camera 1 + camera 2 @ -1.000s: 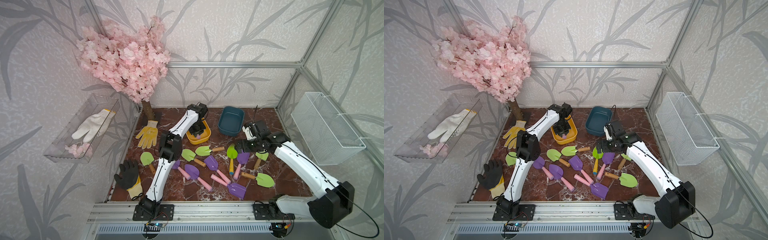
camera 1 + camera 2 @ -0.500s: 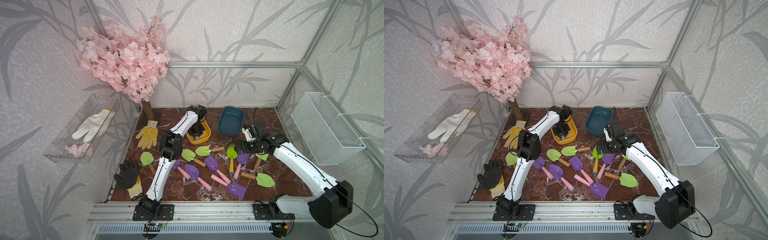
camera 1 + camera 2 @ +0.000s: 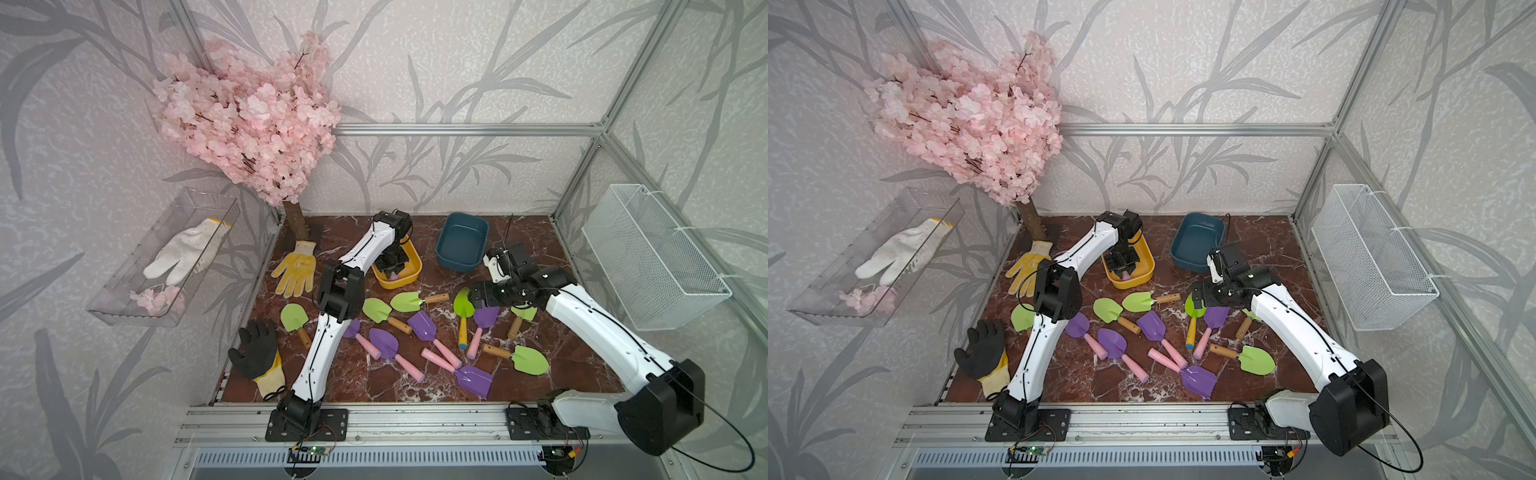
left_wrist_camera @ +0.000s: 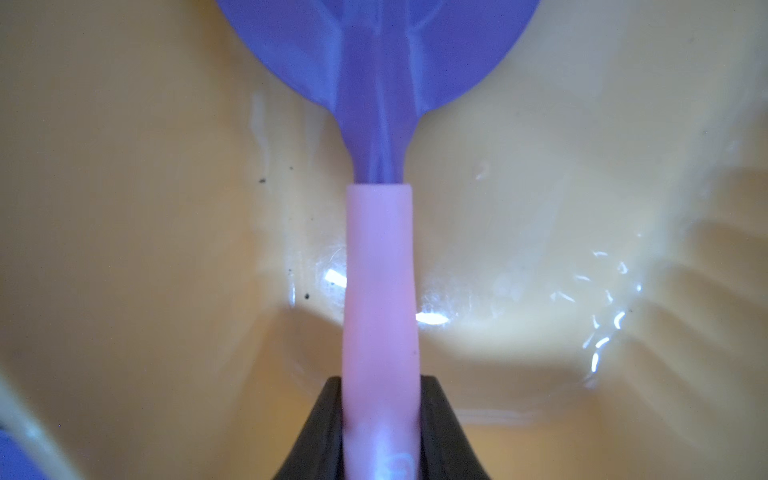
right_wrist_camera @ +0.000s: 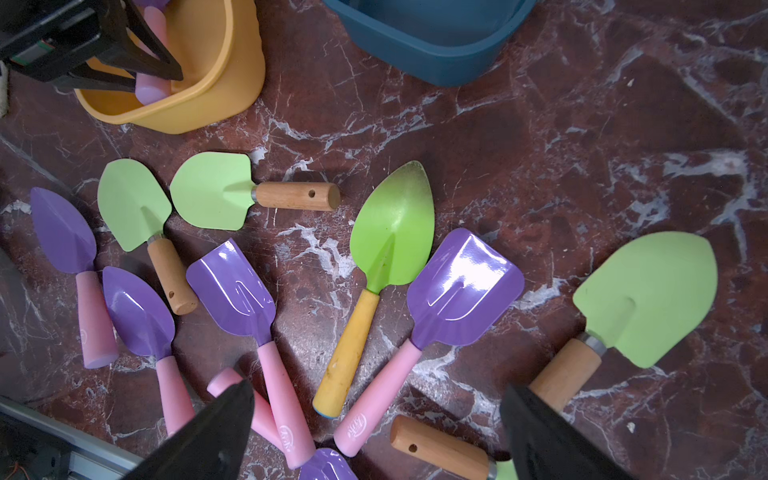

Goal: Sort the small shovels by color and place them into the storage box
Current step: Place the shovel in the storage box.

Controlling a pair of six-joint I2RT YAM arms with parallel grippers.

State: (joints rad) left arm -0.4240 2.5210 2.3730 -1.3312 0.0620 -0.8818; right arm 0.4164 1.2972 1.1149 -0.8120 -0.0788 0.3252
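**A:** Why is the left gripper (image 4: 380,392) sunk inside the yellow-orange tub (image 4: 124,208)?

**B:** It is clamped on the pink handle of a purple shovel (image 4: 380,83); the blade points straight ahead of the claw, close to the tub's inner surface; whether it touches I cannot tell; my guess is purple belongs here and a release comes next.

**A:** And the right gripper (image 5: 374,390)?

**B:** Spread wide, holding nothing; it hovers above the scattered shovels (image 3: 422,324) on the marble tabletop (image 5: 582,166); just ahead of its jaws lie the pointed green shovel with the yellow handle (image 5: 390,232) and a square purple shovel (image 5: 461,282), side by side, blades touching.

**A:** Which one?

**B:** Probably the green one; the dark teal tub (image 5: 432,50) waits beyond it, farther ahead of the claw; in both top views it holds no shovel yet.
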